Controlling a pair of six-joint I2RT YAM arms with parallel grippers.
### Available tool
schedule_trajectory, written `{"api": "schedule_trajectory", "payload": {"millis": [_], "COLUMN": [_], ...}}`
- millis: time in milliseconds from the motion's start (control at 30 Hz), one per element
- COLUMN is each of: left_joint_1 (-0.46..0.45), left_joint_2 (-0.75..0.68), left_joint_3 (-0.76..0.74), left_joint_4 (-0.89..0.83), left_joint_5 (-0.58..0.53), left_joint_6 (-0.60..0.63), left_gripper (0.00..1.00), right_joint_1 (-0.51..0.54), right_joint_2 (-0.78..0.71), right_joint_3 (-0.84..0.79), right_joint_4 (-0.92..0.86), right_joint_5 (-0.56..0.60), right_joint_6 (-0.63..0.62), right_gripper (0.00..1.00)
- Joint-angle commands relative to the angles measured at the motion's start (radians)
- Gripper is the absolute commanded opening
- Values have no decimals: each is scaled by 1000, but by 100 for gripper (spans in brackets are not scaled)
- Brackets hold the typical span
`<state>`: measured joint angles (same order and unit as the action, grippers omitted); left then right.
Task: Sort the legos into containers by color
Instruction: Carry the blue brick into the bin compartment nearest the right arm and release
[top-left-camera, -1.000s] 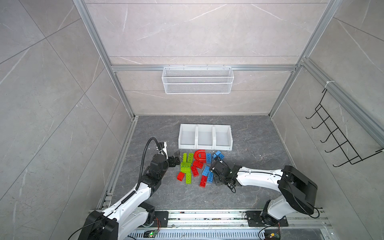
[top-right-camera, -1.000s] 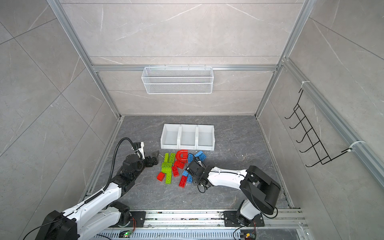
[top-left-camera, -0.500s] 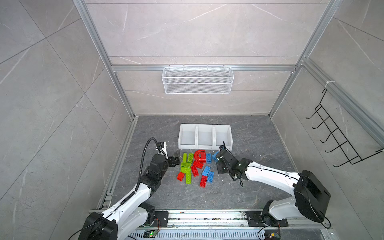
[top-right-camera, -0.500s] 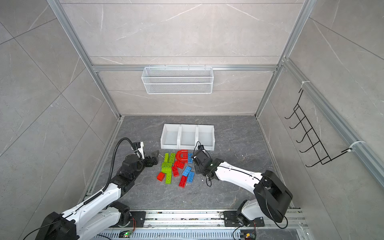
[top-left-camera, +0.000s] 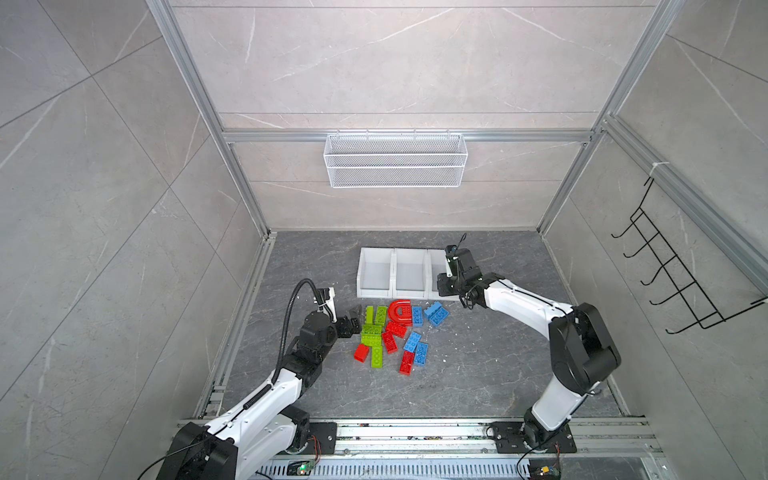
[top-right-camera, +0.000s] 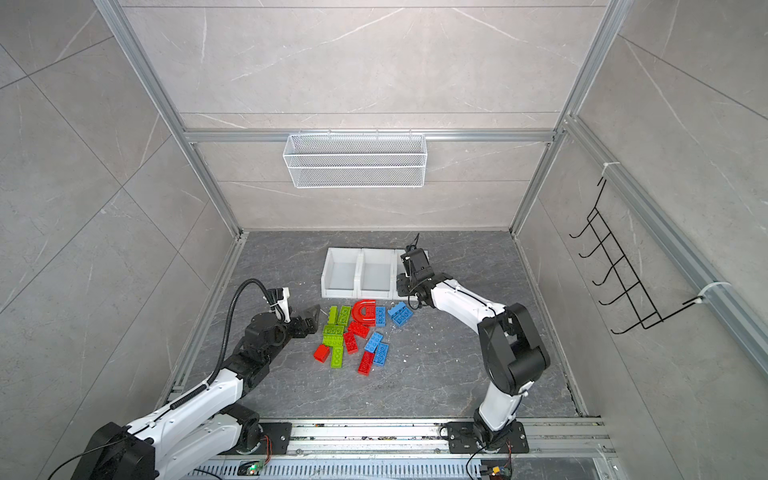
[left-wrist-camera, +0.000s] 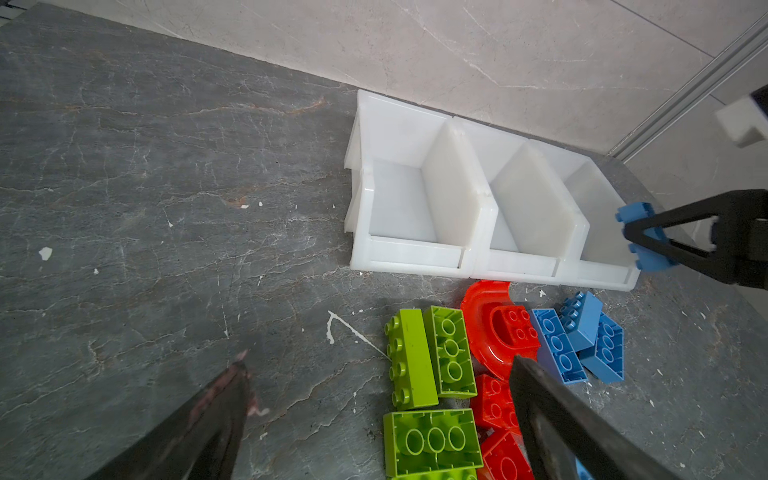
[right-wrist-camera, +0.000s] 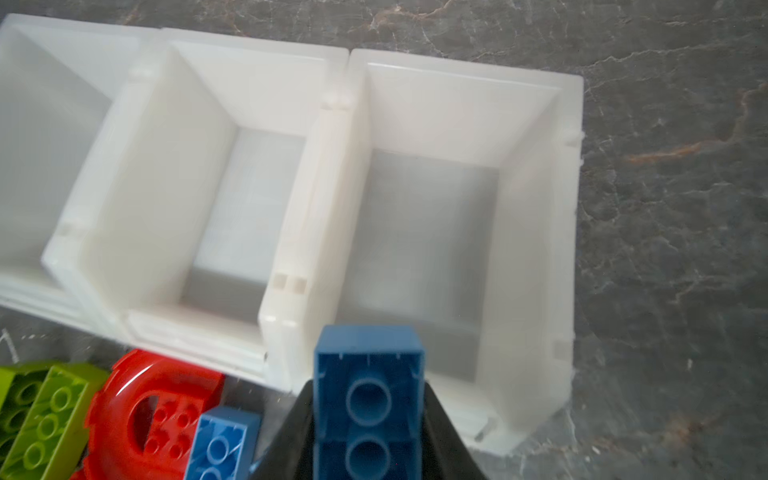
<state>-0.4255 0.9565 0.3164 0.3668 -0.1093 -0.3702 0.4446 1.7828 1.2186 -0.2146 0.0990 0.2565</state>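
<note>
Red, blue and lime green legos (top-left-camera: 390, 332) (top-right-camera: 357, 332) lie in a loose pile in front of the three joined white containers (top-left-camera: 376, 253) (top-right-camera: 343, 251), whose insides look empty where they show. My right gripper (top-left-camera: 446, 286) (right-wrist-camera: 368, 386) is shut on a blue brick (right-wrist-camera: 368, 357) (left-wrist-camera: 642, 259), held underside up over the front lip of the right-hand container (right-wrist-camera: 536, 249). My left gripper (top-left-camera: 355, 320) (left-wrist-camera: 379, 363) stands open low at the pile's left edge, by the green bricks (left-wrist-camera: 411, 361), holding nothing. A red arch (top-left-camera: 401, 311) lies near the bins.
A white wire mesh basket (top-left-camera: 395, 166) hangs on the back wall and a black hook rack (top-left-camera: 673, 282) on the right wall. Aluminium rails (top-left-camera: 415, 432) run along the front edge, and metal frame posts stand in the back corners.
My right gripper closed on a blue brick in the pile, lifted it and carried it back to the right-hand container. The left arm has hardly moved.
</note>
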Motion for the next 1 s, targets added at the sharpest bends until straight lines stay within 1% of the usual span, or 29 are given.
{"api": "schedule_trajectory", "payload": {"millis": [0, 200, 567, 633, 800, 900, 967], "left_joint_1": [1, 1, 2, 1, 1, 1, 1], "left_joint_2": [4, -7, -12, -18, -34, -36, -35], "left_joint_3": [11, 15, 13, 9, 5, 8, 10], "left_joint_4": [66, 56, 50, 50, 34, 29, 28], "left_joint_5": [47, 32, 13, 12, -30, -24, -20], "left_joint_6": [26, 23, 24, 26, 24, 26, 26], "left_gripper": [99, 99, 99, 99, 99, 99, 99], "right_joint_1": [-30, -55, -56, -56, -56, -57, -56], "right_joint_2": [68, 155, 227, 224, 204, 168, 111], "right_joint_3": [90, 158, 180, 177, 180, 178, 150], "right_joint_4": [43, 54, 34, 35, 24, -4, -10], "right_joint_5": [-56, -117, -92, -88, -112, -105, -108], "right_joint_6": [-26, -5, 0, -1, -7, -16, -16], "right_gripper": [31, 33, 38, 39, 50, 54, 55]}}
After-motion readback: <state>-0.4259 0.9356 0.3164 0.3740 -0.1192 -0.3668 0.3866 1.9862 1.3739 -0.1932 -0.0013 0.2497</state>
